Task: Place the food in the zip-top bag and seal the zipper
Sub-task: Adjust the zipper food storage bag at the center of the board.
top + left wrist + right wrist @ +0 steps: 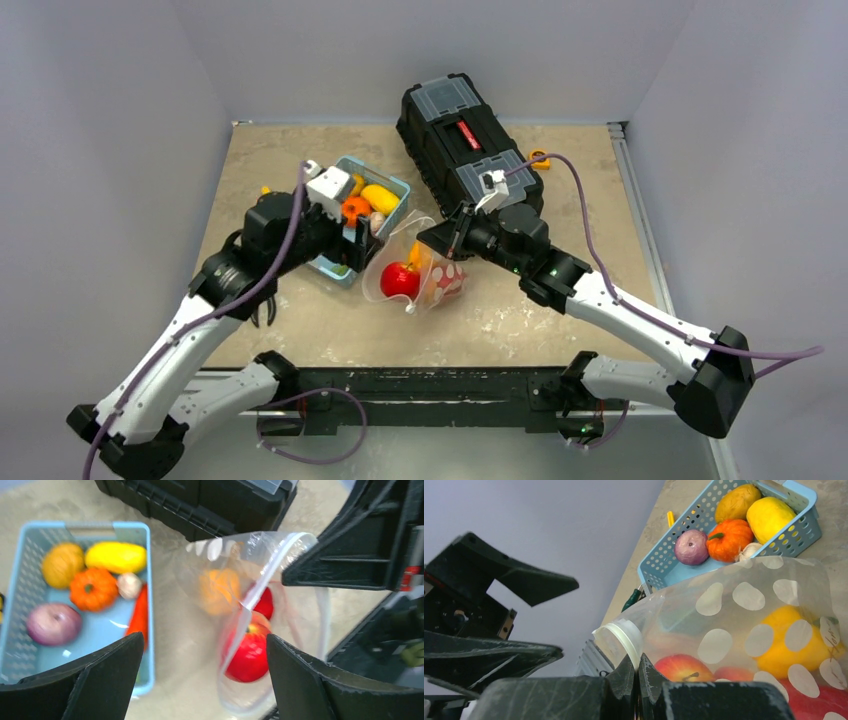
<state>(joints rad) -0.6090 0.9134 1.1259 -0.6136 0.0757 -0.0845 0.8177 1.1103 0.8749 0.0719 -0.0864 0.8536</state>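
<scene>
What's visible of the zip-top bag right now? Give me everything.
The zip-top bag is clear, crinkly plastic printed with white dots. It is held up beside the blue basket, mouth gaping, white zipper unsealed. The right gripper holds its rim pinched between its fingers. Inside: a red apple, a yellow-orange piece and another red piece.

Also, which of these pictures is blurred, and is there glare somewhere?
Left wrist view: soft throughout, the bag and the fruit in it smeared. Right wrist view: the bag's dots sharp, the right fingers near and dark at the bottom edge. Top view: sharp, evenly lit, no strong glare.
</scene>
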